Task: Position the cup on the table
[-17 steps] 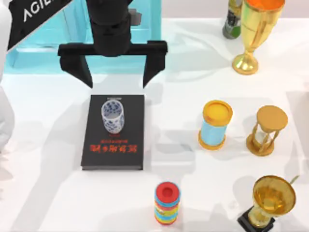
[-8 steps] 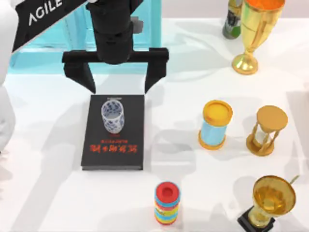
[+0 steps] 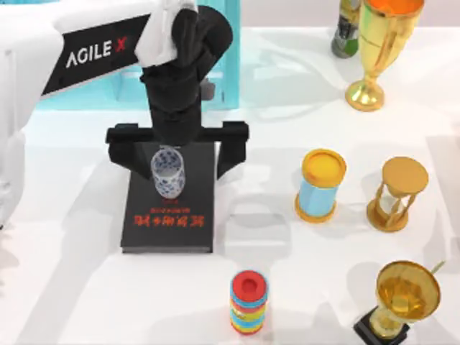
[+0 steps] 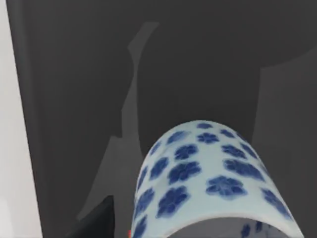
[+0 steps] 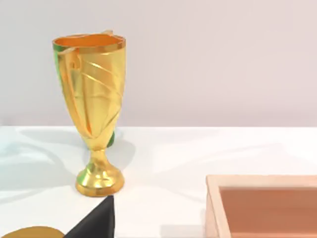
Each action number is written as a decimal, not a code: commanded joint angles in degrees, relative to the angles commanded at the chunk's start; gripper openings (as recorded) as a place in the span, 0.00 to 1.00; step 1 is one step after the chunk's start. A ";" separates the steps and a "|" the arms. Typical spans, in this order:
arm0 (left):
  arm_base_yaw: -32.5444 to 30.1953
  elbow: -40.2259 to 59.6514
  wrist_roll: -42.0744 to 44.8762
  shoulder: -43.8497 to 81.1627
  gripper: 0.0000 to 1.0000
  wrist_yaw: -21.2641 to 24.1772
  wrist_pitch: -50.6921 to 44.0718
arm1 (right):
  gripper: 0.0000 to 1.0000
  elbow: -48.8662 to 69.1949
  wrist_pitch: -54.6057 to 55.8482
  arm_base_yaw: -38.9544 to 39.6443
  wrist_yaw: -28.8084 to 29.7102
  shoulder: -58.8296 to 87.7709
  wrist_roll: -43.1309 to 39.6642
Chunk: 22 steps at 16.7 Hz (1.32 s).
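The cup [image 3: 167, 175], white with blue flowers, stands upright on the far half of a black book [image 3: 169, 231] that lies on the white table [image 3: 79, 287]. My left gripper [image 3: 177, 152] hangs open right over it. Its black fingers [image 3: 122, 152] stand wide apart on either side of the cup, clear of its wall. In the left wrist view the cup [image 4: 213, 178] looms close against the dark book cover [image 4: 69, 74]. My right arm stays parked at the right, its wrist camera facing a tall gold trophy [image 5: 94, 109].
A turquoise shelf unit [image 3: 93, 86] stands behind the book. To the right are a light-blue cylinder with a yellow top [image 3: 320, 185], a wooden hourglass [image 3: 399, 192], two gold trophies [image 3: 381, 50] [image 3: 402, 298] and a striped red-topped stack [image 3: 249, 302]. A salmon-pink box [image 5: 262, 203] lies near the right arm.
My left gripper has come forward and lower from the shelf side, so its open fingers now flank the cup. The cup and the book have not moved.
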 joint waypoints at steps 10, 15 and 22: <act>0.00 -0.19 0.00 0.02 0.55 0.00 0.19 | 1.00 0.00 0.00 0.00 0.00 0.00 0.00; 0.00 -0.19 0.00 0.02 0.17 0.00 0.19 | 1.00 0.00 0.00 0.00 0.00 0.00 0.00; 0.00 -0.19 0.00 0.02 0.00 0.00 0.19 | 1.00 0.00 0.00 0.00 0.00 0.00 0.00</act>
